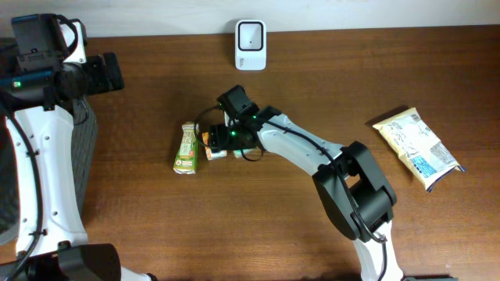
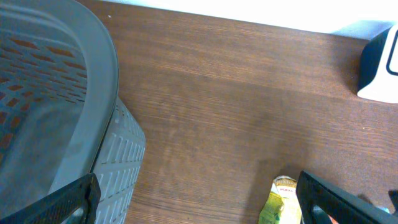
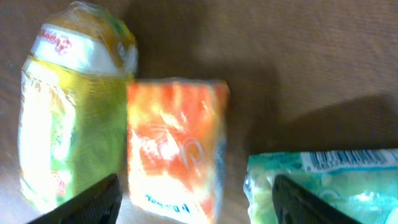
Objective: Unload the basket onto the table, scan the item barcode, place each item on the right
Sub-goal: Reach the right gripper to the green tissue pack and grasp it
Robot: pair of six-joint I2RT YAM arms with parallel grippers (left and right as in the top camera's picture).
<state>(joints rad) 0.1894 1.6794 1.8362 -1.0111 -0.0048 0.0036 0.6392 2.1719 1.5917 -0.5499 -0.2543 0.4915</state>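
The right gripper (image 3: 194, 200) is spread wide above an orange packet (image 3: 174, 143). The green packet (image 3: 323, 190) beside it shows a barcode (image 3: 351, 158). The yellow packet (image 3: 68, 112) has blurry words. The left gripper (image 2: 200, 202) is spread wide, holding nothing.

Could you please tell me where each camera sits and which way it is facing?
Overhead: above the table, looking straight down at scanner and yellow-green packet; left arm and right arm show.
Left wrist: at the table's left, facing down past the grey basket toward the scanner; open left gripper frames the bottom.
Right wrist: low over the table, facing down at orange packet and barcoded green packet; open right gripper at the bottom.
Shared: the yellow-green packet shows in all three.
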